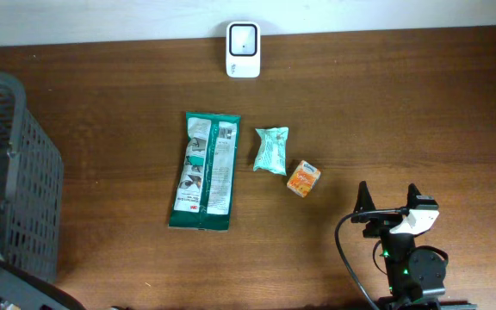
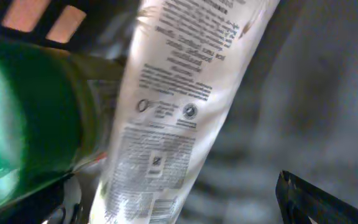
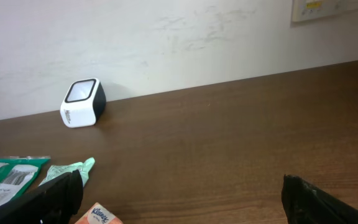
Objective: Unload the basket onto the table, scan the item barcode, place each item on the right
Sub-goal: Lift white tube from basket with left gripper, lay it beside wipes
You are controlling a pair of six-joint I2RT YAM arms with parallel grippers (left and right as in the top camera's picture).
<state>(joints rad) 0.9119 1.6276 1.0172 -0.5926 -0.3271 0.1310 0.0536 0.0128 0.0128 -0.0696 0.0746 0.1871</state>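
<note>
Presently right fingers (image 1: 363, 200) spread, near orange packet (image 1: 303, 178).

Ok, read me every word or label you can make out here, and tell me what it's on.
"Kleenex": on the small orange pack, cut off at the frame edge.
Scanner: side logo too small to read.
Green pouch: print too small.
Teal packet: nothing legible.
White package in the left wrist view: dense print, too blurred.

On the bench (image 1: 420, 103), the scanner (image 1: 243, 50) sits at the far edge, the pouch (image 1: 205, 170), packet (image 1: 271, 150) and box (image 1: 303, 178) lie mid-bench left to right, the basket (image 1: 24, 155) stands far left, and the right tool (image 1: 388, 188) is near right.
</note>
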